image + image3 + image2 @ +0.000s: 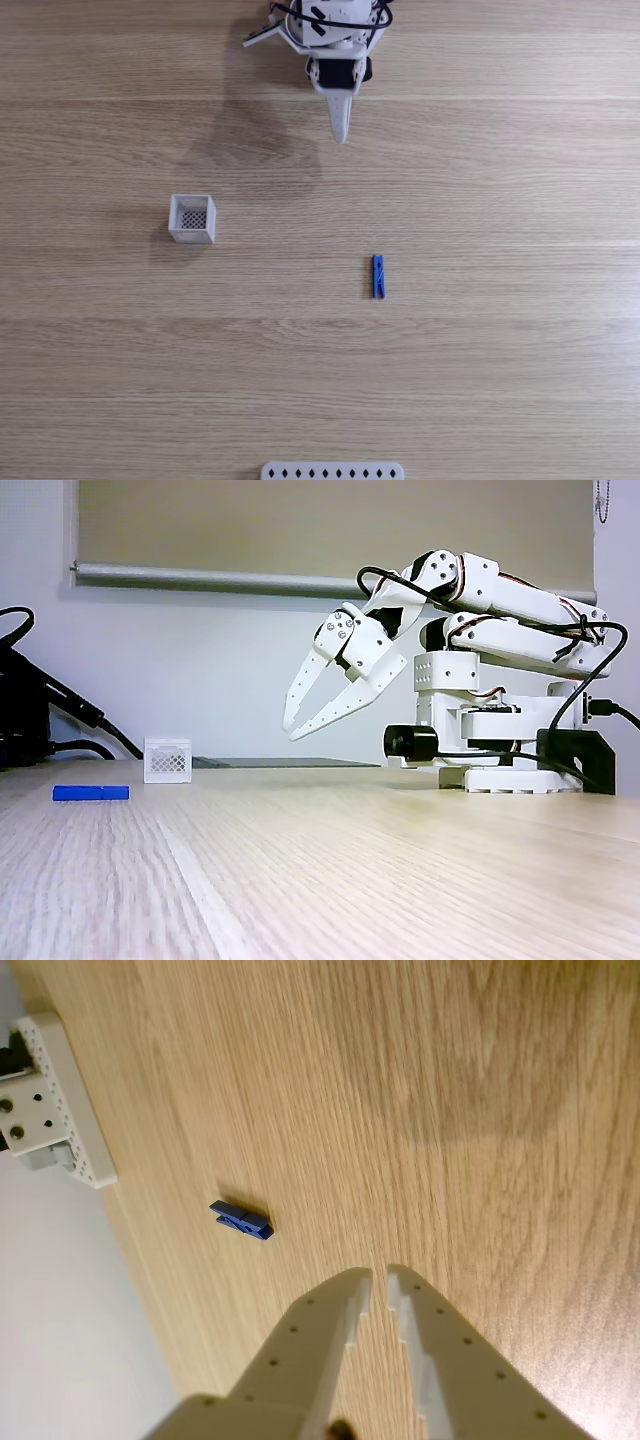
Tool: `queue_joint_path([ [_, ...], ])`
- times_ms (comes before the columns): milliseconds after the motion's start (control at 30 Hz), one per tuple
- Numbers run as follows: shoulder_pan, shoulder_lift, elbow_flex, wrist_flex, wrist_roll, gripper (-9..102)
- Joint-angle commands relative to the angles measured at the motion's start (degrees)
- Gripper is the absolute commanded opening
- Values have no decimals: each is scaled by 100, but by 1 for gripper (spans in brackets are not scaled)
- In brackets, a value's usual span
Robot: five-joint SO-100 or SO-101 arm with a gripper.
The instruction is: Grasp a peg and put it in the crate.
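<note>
peg [378,276] position decides the coming reach: the blue clip lies flat on the wood surface [500,380], well ahead of the jaws [379,1278] and off to their left in the wrist view, its long axis running roughly across their line (a wrist turn looks needed). jaws hang raised above the surface, parted by a narrow gap, holding nothing. crate [192,219] stands well apart from the peg

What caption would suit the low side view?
White robot arm's gripper hangs above the wooden table; blue peg and white crate lie beyond.
</note>
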Motion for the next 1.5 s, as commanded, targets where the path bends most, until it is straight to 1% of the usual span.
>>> queue_joint_path([
  [0, -35, 70, -176, -88, 53, 0],
  [567, -44, -35, -229, -88, -26, 0],
  [700, -53, -536, -422, -88, -53, 0],
  [767, -62, -1143, -738, -88, -299, 0],
  [867, -167, -2391, -1503, -88, -1371, 0],
  [1067, -308, -4887, -3287, 18, -4605, 0],
  [1167, -299, -5871, -3981, -18, -6231, 0],
  [1267, -290, -6671, -4702, -62, -7638, 0],
  [1367, -281, -7488, -5484, 18, -8692, 0],
  [1400, -281, -7770, -5704, 18, -8912, 0],
  [1467, -281, -8394, -6135, 18, -9044, 0],
])
